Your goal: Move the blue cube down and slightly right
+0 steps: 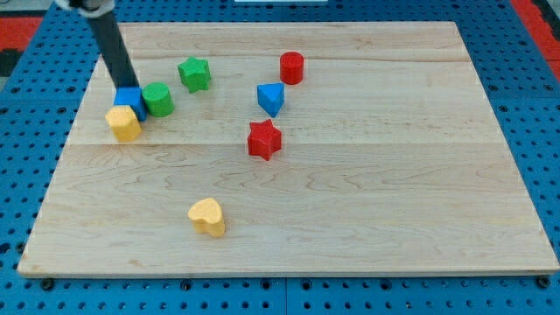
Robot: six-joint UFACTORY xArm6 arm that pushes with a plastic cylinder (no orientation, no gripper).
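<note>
The blue cube (129,101) sits near the board's left edge, touching a yellow block (123,123) just below it and a green cylinder (158,99) at its right. My rod comes down from the view's top left, and my tip (124,87) rests at the cube's upper edge, touching it or very nearly so.
A green star (194,73) lies right of the tip. A red cylinder (291,67), a blue triangular block (270,98) and a red star (263,140) stand mid-board. A yellow heart (207,216) lies lower down. The wooden board (394,175) sits on blue pegboard.
</note>
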